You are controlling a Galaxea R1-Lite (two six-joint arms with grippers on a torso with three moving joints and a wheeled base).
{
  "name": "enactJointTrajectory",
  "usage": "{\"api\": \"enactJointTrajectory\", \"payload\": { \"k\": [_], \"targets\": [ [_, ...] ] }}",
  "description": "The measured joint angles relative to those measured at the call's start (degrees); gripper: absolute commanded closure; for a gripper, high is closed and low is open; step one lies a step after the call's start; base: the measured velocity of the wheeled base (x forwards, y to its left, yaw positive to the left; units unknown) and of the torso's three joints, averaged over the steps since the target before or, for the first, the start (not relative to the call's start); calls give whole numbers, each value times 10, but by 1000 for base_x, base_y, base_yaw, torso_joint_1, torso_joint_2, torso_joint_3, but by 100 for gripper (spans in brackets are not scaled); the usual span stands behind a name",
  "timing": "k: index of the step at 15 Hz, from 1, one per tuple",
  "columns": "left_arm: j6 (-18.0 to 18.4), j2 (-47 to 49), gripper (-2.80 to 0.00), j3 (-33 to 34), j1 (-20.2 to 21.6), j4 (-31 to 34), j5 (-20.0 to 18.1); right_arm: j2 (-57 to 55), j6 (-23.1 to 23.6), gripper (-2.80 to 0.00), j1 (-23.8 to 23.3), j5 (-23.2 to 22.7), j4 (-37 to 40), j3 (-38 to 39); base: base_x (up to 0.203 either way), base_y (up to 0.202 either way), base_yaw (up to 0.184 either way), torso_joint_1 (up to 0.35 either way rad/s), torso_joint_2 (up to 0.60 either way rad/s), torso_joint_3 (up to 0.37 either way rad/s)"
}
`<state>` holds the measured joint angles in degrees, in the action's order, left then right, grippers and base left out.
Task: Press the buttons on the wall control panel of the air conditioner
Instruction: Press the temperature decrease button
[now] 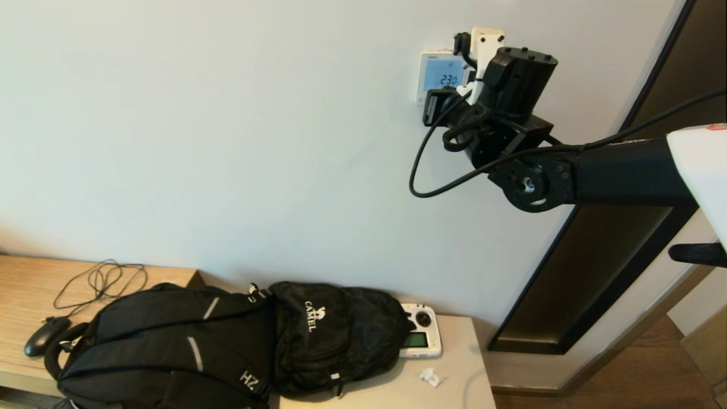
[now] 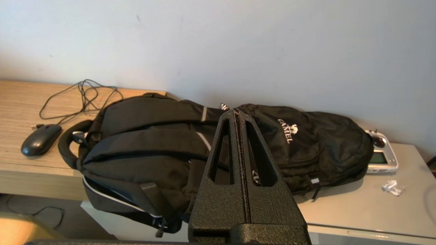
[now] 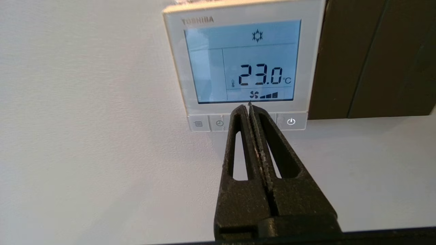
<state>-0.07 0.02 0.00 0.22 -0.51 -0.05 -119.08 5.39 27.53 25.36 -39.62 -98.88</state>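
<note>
White plastic panel: the air conditioner's wall control panel (image 3: 243, 64) is a square, pale-framed unit fixed on the wall beside a dark brown plate (image 3: 371, 58), with the maker's name printed faintly at its top corner.
Screen: light blue (image 3: 243, 61), showing a snowflake sign, the digits 23.0 °C and a fan mark with rising bars.
Buttons: the buttons (image 3: 219, 123) run in a row along the panel's lower edge; a menu mark, a clock mark and a power mark can be read, and the middle ones are hidden behind the fingers.
Right gripper: right gripper (image 3: 249, 106) is raised to the wall, its fingers pressed together, tip at the middle of the button row just under the screen.
Left gripper: left gripper (image 2: 237, 114) is pinched closed, held level, facing a black backpack (image 2: 170, 149) on a desk (image 2: 20, 170).
</note>
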Motion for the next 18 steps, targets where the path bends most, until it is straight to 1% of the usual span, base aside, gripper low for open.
{"api": "enactJointTrajectory", "payload": {
  "k": [4,18],
  "targets": [
    [0,0,0,0,0,0,0,-24,8,0,-2,-1,3,-24,0,0,0,0,0,0],
    [0,0,0,0,0,0,0,-45,10,0,-7,-1,3,-28,0,0,0,0,0,0]
  ]
}}
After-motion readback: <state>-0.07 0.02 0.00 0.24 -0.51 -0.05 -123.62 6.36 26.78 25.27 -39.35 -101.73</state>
